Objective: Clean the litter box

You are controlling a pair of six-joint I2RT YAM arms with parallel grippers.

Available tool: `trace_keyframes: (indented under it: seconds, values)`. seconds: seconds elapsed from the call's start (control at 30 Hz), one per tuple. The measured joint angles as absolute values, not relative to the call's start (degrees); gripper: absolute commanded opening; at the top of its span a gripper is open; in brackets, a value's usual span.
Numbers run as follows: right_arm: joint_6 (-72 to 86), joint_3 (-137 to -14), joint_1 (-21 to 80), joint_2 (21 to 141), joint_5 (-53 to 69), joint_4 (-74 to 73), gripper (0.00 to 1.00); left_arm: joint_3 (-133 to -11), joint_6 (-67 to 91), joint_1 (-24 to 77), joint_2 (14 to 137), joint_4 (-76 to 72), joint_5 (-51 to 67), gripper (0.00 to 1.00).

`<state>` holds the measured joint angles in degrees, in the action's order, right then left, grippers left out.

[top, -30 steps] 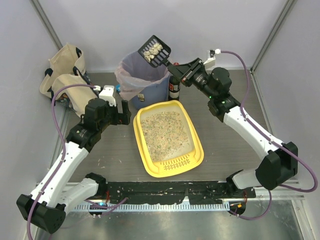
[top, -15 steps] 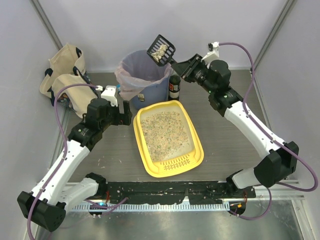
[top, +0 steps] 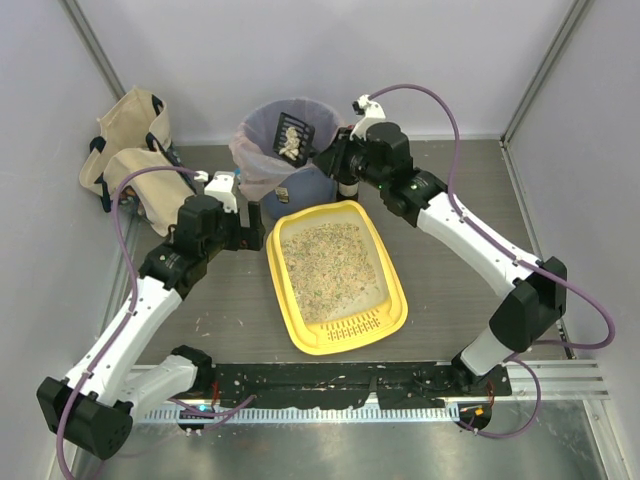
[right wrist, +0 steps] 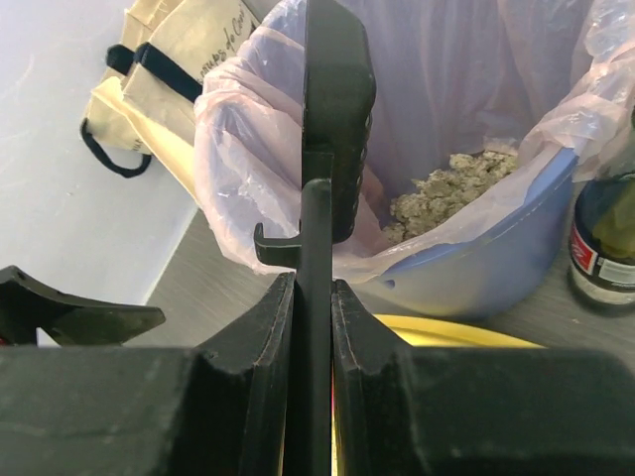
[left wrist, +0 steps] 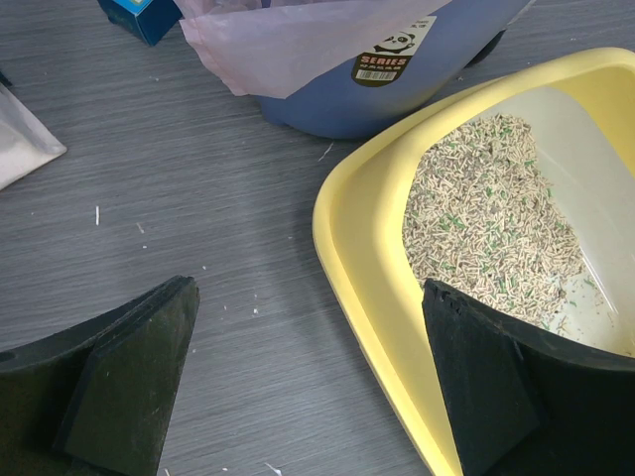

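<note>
- Dumping step, I'd say: right gripper clamped on litter scoop handle, scoop turned on edge over lined blue bin so clumps slide off.
- Bin holds a clump pile.
- Litter box at table centre, pellets inside.
- Left gripper spread wide, empty, idle well above the table, beside box's left rim.

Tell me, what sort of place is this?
Probably a robot test booth: bare walls enclose a small table, with a left arm and right arm bolted at its near edge, and a litter box and lined bin set out.
</note>
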<state>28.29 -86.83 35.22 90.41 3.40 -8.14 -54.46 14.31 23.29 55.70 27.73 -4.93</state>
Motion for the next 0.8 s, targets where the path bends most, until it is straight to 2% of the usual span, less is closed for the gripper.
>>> trace_keyframes:
  seconds: [0.3,0.8]
  values:
    - [20.45,-89.80,35.51,91.68,-1.54,-11.22,0.01,-54.46,14.31,23.29,55.79,27.75,-4.93,1.00]
    - [-0.49,-92.38,41.71,94.52,-0.91,-13.28,0.01,-54.46,14.28,23.29,56.27,27.77,-4.95,1.00]
